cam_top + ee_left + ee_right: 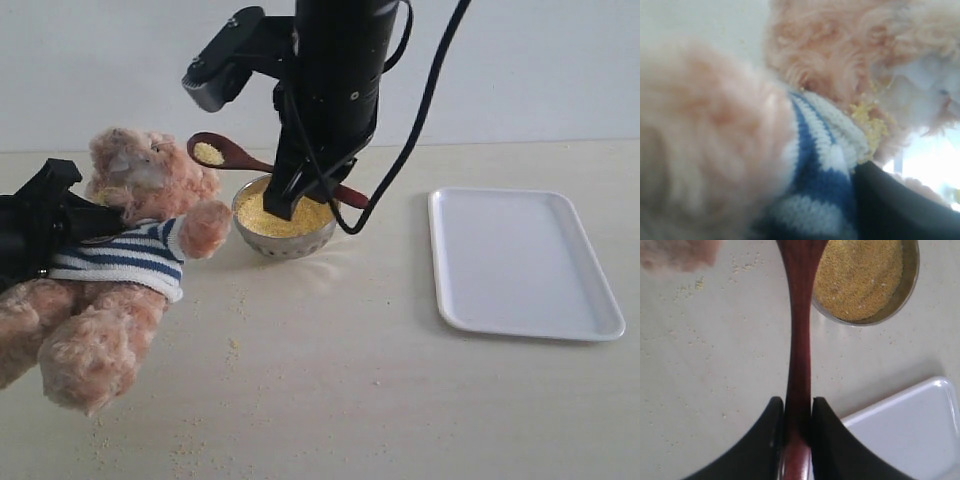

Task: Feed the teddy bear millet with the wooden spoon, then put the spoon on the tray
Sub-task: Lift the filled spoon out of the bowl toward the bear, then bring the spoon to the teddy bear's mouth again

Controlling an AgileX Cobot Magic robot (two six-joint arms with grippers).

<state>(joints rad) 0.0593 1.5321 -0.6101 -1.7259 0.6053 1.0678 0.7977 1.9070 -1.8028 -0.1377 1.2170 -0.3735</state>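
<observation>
Wooden spoon [236, 155] loaded with millet [208, 152] is clamped in right claw [798, 405], held upper centre just short of teddy bear [140, 205] muzzle; left claw [60, 215] grips the teddy bear; feeding is unfinished, tray [520, 260] at right not yet used.

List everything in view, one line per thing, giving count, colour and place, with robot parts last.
fluffy light-brown plush teddy bear: one, brown with navy-and-white striped shirt, left of the table
round shiny metal bowl: one, silver, middle, by the bear's paw
yellow millet: one heap in the bowl, a little on the spoon
loose grains: many, yellow, scattered on the table
dark reddish-brown wooden spoon: one, raised over the bowl, loaded end near the bear's face
flat white rectangular plastic tray: one, white, right side
pale beige table: one, under everything
left hand: one, black, on the bear's body
right hand: one, black, shut on the spoon handle
</observation>
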